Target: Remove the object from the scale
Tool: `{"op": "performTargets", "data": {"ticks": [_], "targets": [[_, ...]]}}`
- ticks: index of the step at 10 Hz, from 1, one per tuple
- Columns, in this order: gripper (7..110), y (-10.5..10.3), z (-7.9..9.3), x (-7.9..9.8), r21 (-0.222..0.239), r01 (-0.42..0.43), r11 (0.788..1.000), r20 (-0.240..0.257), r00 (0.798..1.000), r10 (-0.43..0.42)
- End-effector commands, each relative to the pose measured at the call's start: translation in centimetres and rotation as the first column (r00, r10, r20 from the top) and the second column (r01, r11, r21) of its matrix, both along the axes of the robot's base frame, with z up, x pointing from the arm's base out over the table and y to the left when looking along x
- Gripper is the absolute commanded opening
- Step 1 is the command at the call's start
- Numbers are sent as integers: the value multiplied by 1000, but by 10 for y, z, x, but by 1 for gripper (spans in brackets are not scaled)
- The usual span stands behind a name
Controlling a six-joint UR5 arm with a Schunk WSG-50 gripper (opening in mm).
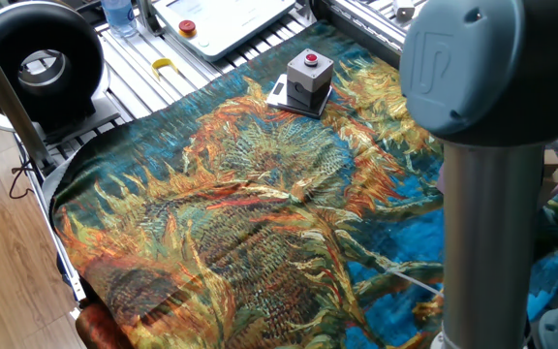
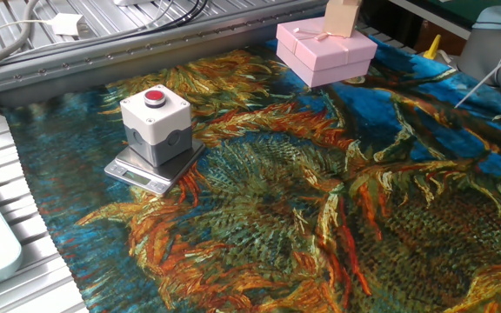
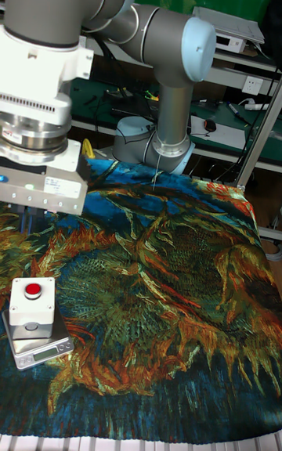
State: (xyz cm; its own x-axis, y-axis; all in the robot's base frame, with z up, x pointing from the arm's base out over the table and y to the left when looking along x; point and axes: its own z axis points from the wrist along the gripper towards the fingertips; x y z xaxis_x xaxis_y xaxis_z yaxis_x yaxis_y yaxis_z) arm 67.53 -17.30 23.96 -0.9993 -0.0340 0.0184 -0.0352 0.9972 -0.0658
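The object (image 1: pixel 310 74), a small grey box with a round red button on top, stands upright on the scale (image 1: pixel 281 96) at the far side of the sunflower cloth. The other fixed view shows the object (image 2: pixel 155 123) on the thin silver scale (image 2: pixel 133 173) at the cloth's left. In the tall view the object (image 3: pixel 32 307) sits on the scale (image 3: pixel 43 349) at the lower left. The arm's tool end (image 3: pixel 44 183) hangs above and behind it, well apart. The fingers show only faintly; the gripper is nearly closed and holds nothing.
A pale pink gift box (image 2: pixel 325 52) with a tan piece on top sits at the cloth's far edge. A white panel with a red button (image 1: pixel 219 21), a yellow clip (image 1: pixel 166 67) and a black round device (image 1: pixel 37 60) lie beyond the cloth. The arm's elbow (image 1: pixel 480 78) fills the right foreground.
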Motion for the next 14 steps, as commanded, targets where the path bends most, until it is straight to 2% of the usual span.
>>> {"op": "performTargets", "data": {"ticks": [1,5,12,14], "targets": [[7,9,-8,12,28,14,1000,24,1000,-15],[7,19,-32,19,15,35,999,56,998,-36],[7,7,-33,14,-36,32,999,37,999,-31],[7,-2,-32,5,-71,7,997,0,1000,-7]]}}
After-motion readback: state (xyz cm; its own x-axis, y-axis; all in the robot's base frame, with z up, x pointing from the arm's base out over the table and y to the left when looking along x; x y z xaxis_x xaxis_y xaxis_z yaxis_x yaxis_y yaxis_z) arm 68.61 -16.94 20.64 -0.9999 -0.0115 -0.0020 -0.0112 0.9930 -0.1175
